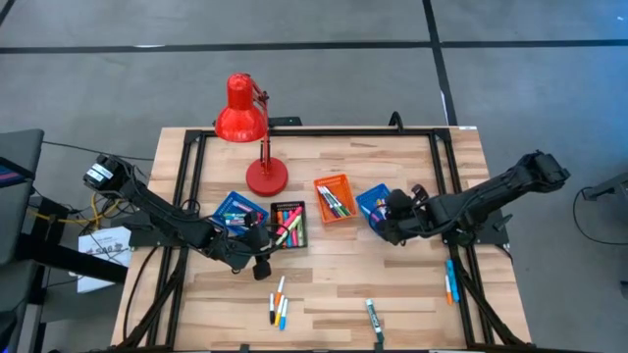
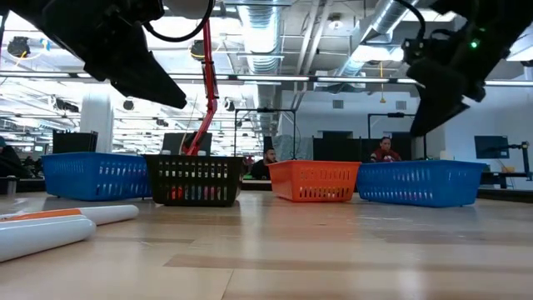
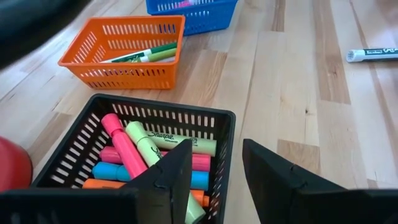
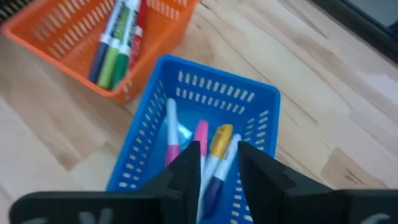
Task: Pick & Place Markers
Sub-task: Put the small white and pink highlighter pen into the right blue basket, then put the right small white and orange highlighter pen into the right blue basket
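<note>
Light wood plank table [image 1: 334, 284], black frame rails along its edges, grey floor around it. Behind the table: open ceiling with ducts, desks, two seated people. Red desk lamp [image 1: 245, 127] with a round base stands at the table's back.

Four slotted plastic baskets in a row: blue [image 1: 235, 209], black [image 1: 287, 226], orange [image 1: 335, 197], blue [image 1: 373, 203].

Left gripper [image 3: 214, 171] hangs over the black basket's rim, fingers apart, empty. Right gripper [image 4: 219, 163] is above the right blue basket, fingers slightly apart, nothing between them.

Markers [image 3: 134, 155] fill the baskets; loose ones [image 1: 279, 306] lie near the front edge.
</note>
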Motion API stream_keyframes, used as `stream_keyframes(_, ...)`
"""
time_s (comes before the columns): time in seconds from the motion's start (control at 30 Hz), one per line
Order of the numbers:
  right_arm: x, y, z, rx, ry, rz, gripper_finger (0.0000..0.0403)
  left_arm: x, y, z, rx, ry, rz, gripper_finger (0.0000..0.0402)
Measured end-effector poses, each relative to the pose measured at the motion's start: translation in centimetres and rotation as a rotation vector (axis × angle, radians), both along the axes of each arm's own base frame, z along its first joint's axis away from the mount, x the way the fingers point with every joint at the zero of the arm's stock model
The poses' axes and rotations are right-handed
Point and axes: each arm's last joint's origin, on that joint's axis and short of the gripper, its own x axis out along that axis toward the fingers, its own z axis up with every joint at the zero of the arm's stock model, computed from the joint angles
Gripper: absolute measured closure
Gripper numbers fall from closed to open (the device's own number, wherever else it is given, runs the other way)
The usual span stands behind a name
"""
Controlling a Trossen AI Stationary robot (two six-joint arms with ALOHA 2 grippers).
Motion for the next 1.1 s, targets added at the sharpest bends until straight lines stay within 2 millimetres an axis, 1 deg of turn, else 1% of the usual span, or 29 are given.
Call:
stream_keyframes(0.17, 0.7, 0.3, 1.4, 0.019, -0.042, 0.011, 0.0282, 0.0, 0.0, 0.0, -0.002, -0.003, 0.000, 0.0263)
stream_keyframes(0.23, 0.9, 0.5, 1.7, 0.067, -0.043, 0.027, 0.0274, 0.0, 0.0, 0.0, -0.004, -0.006, 0.000, 0.0263)
stream_keyframes(0.33, 1.1, 1.0, 2.0, 0.216, -0.010, 0.072, 0.0265, 0.0, 0.0, 0.0, -0.004, -0.007, 0.000, 0.0263)
stream_keyframes(0.4, 1.0, 1.4, 1.9, 0.364, 0.015, 0.077, 0.0262, 0.0, 0.0, 0.0, -0.004, -0.007, 0.000, 0.0263)
stream_keyframes(0.47, 0.7, 1.9, 1.7, 0.530, 0.047, 0.014, 0.0262, 0.0, 0.0, 0.0, -0.004, -0.007, 0.000, 0.0263)
stream_keyframes(0.53, 0.3, 2.7, 1.4, 0.658, 0.101, -0.070, 0.0265, 0.0, 0.0, 0.0, -0.004, -0.006, 0.000, 0.0263)
stream_keyframes(0.63, -0.5, 4.1, 0.7, 0.759, 0.210, -0.177, 0.0270, 0.0, 0.0, 0.0, -0.004, -0.006, 0.000, 0.0263)
stream_keyframes(0.73, -1.6, 5.7, -0.1, 0.774, 0.341, -0.269, 0.0274, 0.0, -0.1, 0.0, -0.010, -0.002, -0.009, 0.0263)
stream_keyframes(0.83, -2.8, 7.0, -1.1, 0.704, 0.449, -0.384, 0.0276, 0.0, -0.1, 0.0, -0.013, 0.005, -0.018, 0.0263)
stream_keyframes(0.93, -3.5, 8.1, -2.1, 0.640, 0.499, -0.489, 0.0275, 0.0, -0.1, 0.0, -0.013, 0.006, -0.018, 0.0263)
stream_keyframes(1.0, -3.7, 8.9, -2.6, 0.650, 0.545, -0.533, 0.0275, 0.0, -0.1, 0.0, -0.008, 0.007, -0.021, 0.0263)
stream_keyframes(1.1, -4.0, 9.9, -3.4, 0.710, 0.656, -0.594, 0.0276, 0.0, -0.1, 0.0, -0.006, 0.007, -0.022, 0.0263)
